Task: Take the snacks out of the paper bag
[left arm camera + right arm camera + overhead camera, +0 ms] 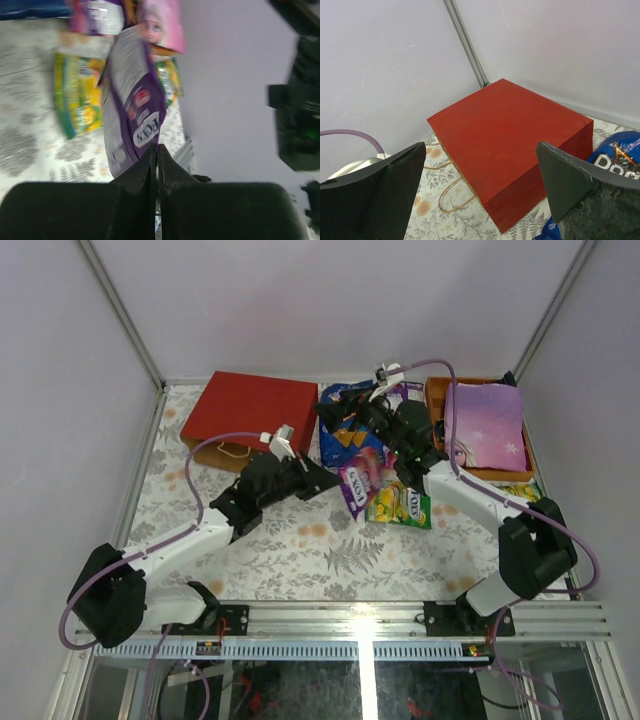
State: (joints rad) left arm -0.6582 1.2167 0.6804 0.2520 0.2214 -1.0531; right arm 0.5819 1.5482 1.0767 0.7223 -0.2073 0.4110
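Left gripper (322, 480) (156, 165) is closed tight on one edge of the purple pack (357, 486) (131, 112), out in the middle of the flowery surface (300, 552). The purple pack is out of the bag, and it hangs just over the edge of a yellow-green pack (401, 507) (77, 97) that lies flat on the surface. A bit farther back lies the big blue chip bag (345, 443) (615, 159). Over it is the right gripper (343, 416) (480, 150), wide open with nothing in it. Just left of the chip bag, the red paper bag (250, 408) (510, 132) lies flat on its side by the back wall. Its cord handles (224, 450) (448, 195) stick out toward the near side. At the far right is an orange tray (434, 393) with a lilac princess sheet (487, 425) on it.
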